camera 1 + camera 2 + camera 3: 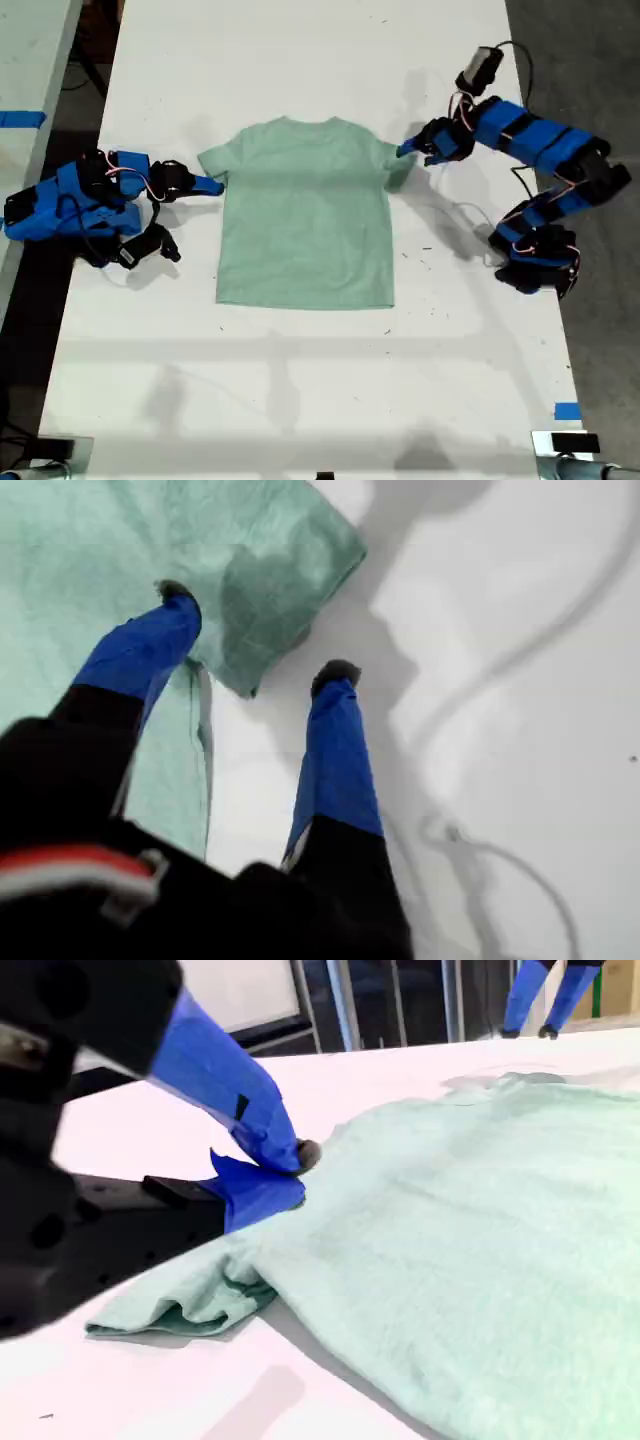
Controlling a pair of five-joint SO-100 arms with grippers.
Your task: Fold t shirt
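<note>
T shirt (pixel 305 215) flat, my first gripper's (pixel 258 640) jaws wide astride 1 sleeve, my second gripper's (pixel 290 1165) jaws pinching the other.

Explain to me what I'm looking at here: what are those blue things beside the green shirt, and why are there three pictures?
The blue things are two small robot arms standing on a white table. Between them lies a small pale mint-green short-sleeved cloth t shirt, spread flat with its neck away from the camera. The big picture comes from a camera above the table. The other two come from little cameras riding on each arm's pincer, looking along its fingers.

My first gripper, at the exterior view's right, is open: one finger rests on the sleeve, the other stands on bare table just past the sleeve's edge. My second gripper, at the exterior view's left, has its jaws closed on the edge of the other sleeve, which is bunched up there.

The shirt is not yet folded.
</note>
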